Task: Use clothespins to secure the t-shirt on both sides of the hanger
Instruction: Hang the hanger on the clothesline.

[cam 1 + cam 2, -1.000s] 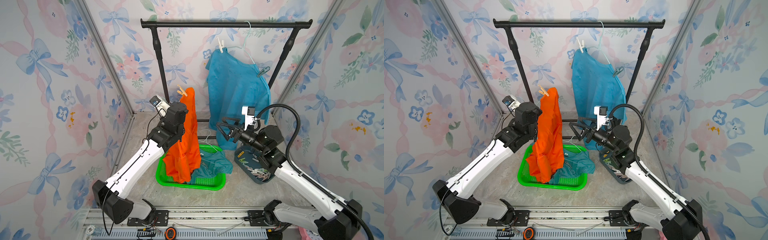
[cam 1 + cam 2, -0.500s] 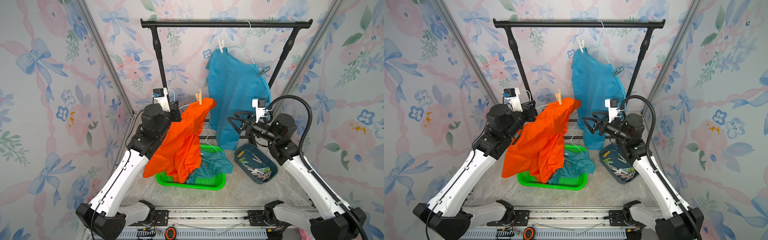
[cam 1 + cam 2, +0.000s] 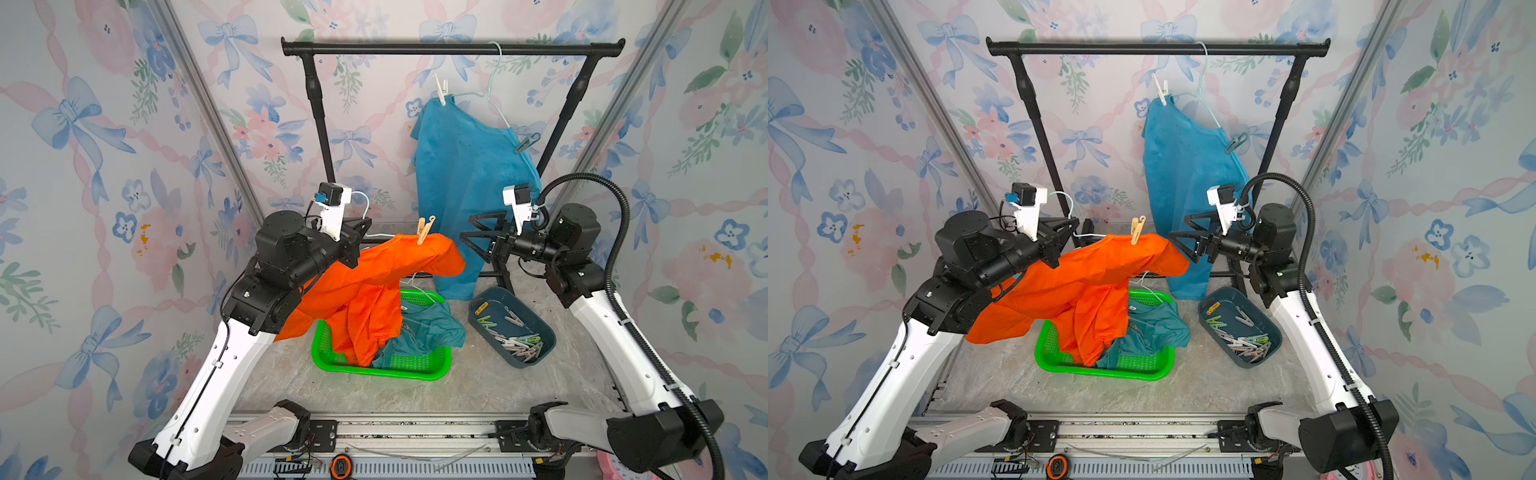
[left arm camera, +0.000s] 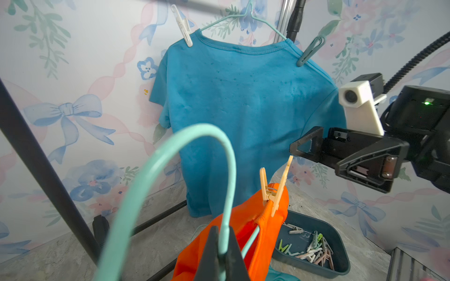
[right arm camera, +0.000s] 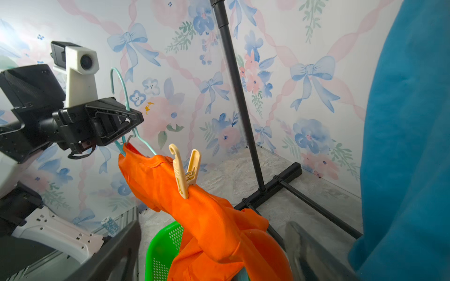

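Observation:
An orange t-shirt [image 3: 374, 282] [image 3: 1084, 274] hangs on a mint hanger [image 4: 194, 136], held up over the green basket. My left gripper [image 4: 222, 231] [image 3: 359, 228] is shut on the hanger's wire just below the hook. One cream clothespin [image 3: 424, 230] [image 5: 185, 172] is clipped on the shirt's shoulder on the side towards my right arm. My right gripper [image 3: 467, 228] [image 5: 211, 248] stands open, level with that shoulder's sleeve end, holding nothing. Several loose clothespins [image 3: 519, 343] lie in a dark blue tray [image 3: 478, 299] under my right arm.
A blue t-shirt [image 3: 465, 187] hangs on the black rail [image 3: 449, 49] at the back, pinned at both shoulders. The green basket [image 3: 415, 372] holds a teal garment [image 3: 428, 328]. The rack's posts and foot bars stand behind both grippers.
My left arm turned its gripper and lifted, so the orange shirt went from hanging straight down to stretched sideways. My right gripper backed off to the right and stayed open.

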Tool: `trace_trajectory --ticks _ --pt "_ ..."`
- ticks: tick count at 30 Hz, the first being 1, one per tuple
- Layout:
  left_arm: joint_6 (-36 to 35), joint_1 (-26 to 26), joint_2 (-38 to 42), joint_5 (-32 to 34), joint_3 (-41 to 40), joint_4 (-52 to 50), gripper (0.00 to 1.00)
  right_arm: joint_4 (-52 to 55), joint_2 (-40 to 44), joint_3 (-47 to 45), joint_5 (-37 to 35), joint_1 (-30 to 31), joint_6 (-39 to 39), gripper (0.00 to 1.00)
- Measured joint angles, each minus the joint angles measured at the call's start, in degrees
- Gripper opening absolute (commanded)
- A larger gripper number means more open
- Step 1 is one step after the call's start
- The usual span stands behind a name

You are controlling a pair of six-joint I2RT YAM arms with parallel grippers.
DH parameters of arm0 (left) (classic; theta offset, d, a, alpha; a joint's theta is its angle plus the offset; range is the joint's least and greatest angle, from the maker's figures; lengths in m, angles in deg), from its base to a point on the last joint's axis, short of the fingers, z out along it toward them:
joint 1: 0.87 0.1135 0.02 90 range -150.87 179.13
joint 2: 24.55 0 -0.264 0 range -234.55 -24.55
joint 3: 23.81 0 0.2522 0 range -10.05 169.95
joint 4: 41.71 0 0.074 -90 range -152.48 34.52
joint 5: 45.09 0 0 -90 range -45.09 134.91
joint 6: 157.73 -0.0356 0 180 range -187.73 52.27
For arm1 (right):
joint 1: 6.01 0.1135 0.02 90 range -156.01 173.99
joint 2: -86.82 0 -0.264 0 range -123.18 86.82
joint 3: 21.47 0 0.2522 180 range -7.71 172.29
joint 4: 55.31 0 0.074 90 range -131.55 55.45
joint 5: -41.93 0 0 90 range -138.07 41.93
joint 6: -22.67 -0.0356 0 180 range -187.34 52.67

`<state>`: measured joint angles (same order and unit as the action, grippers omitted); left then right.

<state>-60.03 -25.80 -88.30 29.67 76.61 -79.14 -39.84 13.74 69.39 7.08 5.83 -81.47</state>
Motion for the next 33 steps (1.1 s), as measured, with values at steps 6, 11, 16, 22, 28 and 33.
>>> trace_trajectory --ticks 6,11,16,22,28,33 --pt "-1.3 0.0 -0.6 -4.0 2.7 -1.0 0.00 5.4 -1.5 1.8 5.7 0.4 4.9 0.83" --pt "-1.7 0.0 -2.4 -7.4 5.7 -1.4 0.00 8.5 -2.7 2.9 7.5 1.1 7.8 0.75" --pt "-1.8 0.0 -4.4 -9.9 8.3 -1.4 0.00 10.3 -3.2 3.2 8.6 2.6 9.4 0.56" --pt "-1.8 0.0 -7.1 -12.1 11.2 -1.5 0.00 11.9 -3.2 3.7 9.4 4.8 10.9 0.42" --pt "-1.7 0.0 -8.4 -13.9 12.2 -1.8 0.00 12.3 -3.2 3.7 9.6 5.2 11.1 0.14" --pt "-2.2 0.2 -8.5 -14.1 12.3 -1.7 0.00 12.5 -3.0 3.7 10.5 5.8 10.5 0.00"
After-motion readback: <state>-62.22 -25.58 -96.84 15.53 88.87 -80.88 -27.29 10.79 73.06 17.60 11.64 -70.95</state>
